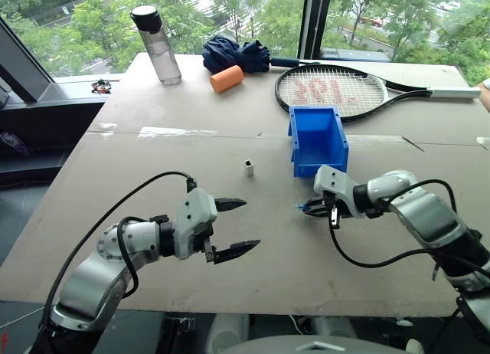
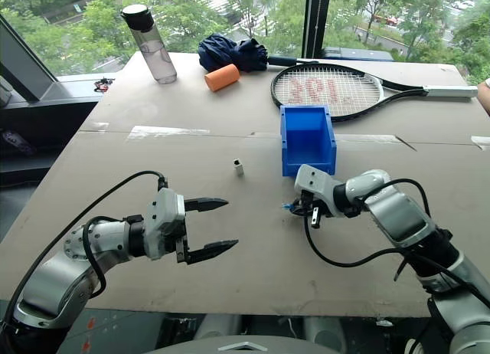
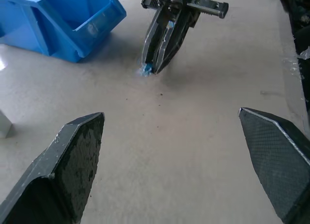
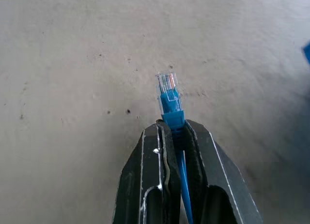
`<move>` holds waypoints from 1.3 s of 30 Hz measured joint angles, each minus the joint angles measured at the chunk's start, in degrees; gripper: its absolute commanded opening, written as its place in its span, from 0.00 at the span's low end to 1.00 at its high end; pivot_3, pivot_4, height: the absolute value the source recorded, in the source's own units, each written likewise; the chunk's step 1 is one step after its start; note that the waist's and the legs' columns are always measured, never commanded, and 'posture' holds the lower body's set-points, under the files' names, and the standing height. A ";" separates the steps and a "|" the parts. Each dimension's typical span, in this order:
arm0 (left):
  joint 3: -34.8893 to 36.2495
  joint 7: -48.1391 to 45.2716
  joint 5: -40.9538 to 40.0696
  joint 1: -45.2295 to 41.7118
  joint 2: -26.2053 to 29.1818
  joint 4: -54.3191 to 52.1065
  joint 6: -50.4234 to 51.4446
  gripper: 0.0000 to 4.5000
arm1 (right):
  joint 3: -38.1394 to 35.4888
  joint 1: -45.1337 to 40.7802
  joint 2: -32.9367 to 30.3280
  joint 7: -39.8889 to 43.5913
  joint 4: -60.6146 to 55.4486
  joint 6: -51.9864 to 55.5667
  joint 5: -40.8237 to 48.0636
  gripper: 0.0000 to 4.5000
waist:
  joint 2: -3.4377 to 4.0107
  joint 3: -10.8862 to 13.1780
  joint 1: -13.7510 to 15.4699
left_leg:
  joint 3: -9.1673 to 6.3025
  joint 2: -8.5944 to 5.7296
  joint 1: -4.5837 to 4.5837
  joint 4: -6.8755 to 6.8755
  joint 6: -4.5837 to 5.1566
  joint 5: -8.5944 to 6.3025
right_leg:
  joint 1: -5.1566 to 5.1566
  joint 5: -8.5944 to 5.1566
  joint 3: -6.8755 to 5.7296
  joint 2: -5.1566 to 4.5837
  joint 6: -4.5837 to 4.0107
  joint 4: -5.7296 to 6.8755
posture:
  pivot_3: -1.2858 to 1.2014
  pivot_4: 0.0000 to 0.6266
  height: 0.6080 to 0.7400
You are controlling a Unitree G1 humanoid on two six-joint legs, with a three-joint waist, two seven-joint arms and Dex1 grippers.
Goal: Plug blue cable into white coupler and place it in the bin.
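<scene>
My right gripper (image 1: 308, 207) is shut on the blue cable (image 4: 170, 110) just behind its clear plug (image 4: 167, 87), which sticks out past the fingertips close above the table. The plug end also shows blue (image 3: 147, 69) in the left wrist view. The white coupler (image 1: 249, 168) stands alone on the table, left of the bin (image 1: 320, 167) and apart from both grippers. The bright blue bin sits just beyond my right gripper, its cut-away front facing me. My left gripper (image 1: 249, 225) hovers open and holds nothing, nearer me than the coupler, pointing towards the right gripper.
At the back of the table stand a clear water bottle (image 1: 157, 44), an orange foam cylinder (image 1: 227, 78), a dark blue folded umbrella (image 1: 233, 54) and a tennis racket (image 1: 337, 91). The table's front edge runs close under both arms.
</scene>
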 measured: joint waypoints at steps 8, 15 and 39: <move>-6.65 0.15 4.53 -9.42 -1.52 6.98 1.82 1.00 | -4.36 4.29 -1.04 -1.00 1.22 -7.26 -1.19 0.74 | -0.09 -0.11 0.15 | -0.02 -0.08 0.05 0.02 0.00 0.00 | 0.09 0.01 -0.02 -0.04 0.02 0.01 | 0.52 0.24 1.00; -16.32 -0.34 9.57 -21.02 -10.76 17.70 1.85 1.00 | -26.90 33.81 -6.97 -0.99 -15.36 -11.40 8.29 0.74 | 0.02 -0.14 1.63 | -0.39 -0.32 -0.22 0.29 0.02 -0.01 | 0.17 0.00 -0.43 -0.22 0.08 0.04 | 0.52 0.24 1.00; -16.81 -20.92 1.06 -33.16 -16.89 34.53 11.16 0.02 | -35.07 55.52 14.22 -23.10 -35.99 -2.19 27.58 0.75 | 0.22 -0.09 -0.55 | -0.60 0.03 0.05 0.41 0.16 -0.09 | 0.51 -0.25 -0.54 -0.18 0.09 0.11 | 0.52 0.24 1.00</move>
